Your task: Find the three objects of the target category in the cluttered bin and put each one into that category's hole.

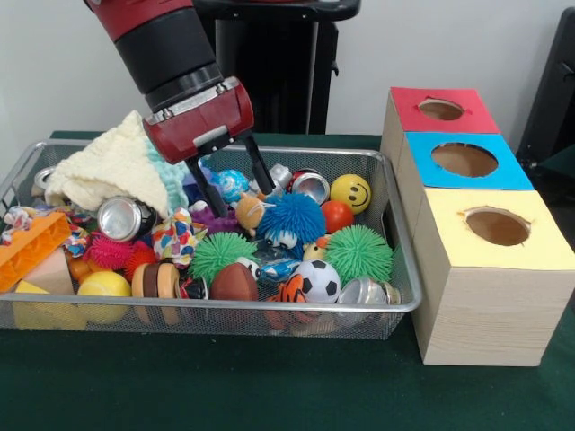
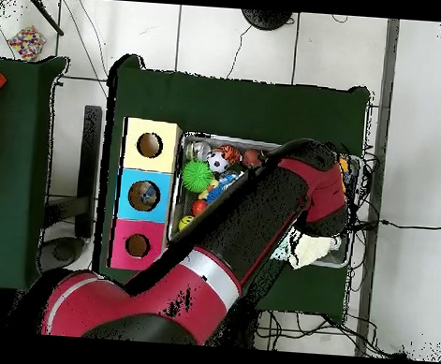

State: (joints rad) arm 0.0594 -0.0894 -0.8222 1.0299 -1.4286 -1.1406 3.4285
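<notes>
Front view is showing me the gripper [image 1: 235, 176] hanging over the middle-back of the wire bin [image 1: 406, 296], two black fingers spread apart with nothing between them, tips dipping just above the clutter. I'm seeing the tips pointing down near a small blue patterned ball [image 1: 233, 184] and a crushed can [image 1: 309, 186], but I can't tell if they're touching anything.

Bin is sitting packed: a cream knitted cloth [image 1: 112, 167] is bunching up in the back-left corner with another silver can [image 1: 123, 218] beside it, a blue spiky ball [image 1: 291, 217] is sitting in the middle, green spiky balls [image 1: 358, 252] are lying toward the front, plus a yellow smiley ball [image 1: 350, 193], a soccer ball [image 1: 318, 280] and a little football [image 1: 234, 282].

Beside the bin, the wooden box row [image 1: 485, 314] is standing with a red hole [image 1: 440, 109], a blue hole [image 1: 464, 160] and a yellow hole [image 1: 497, 226].

Overhead, the arm [image 2: 260, 211] is covering most of the bin, so I'm getting nothing on the fingers from there.
</notes>
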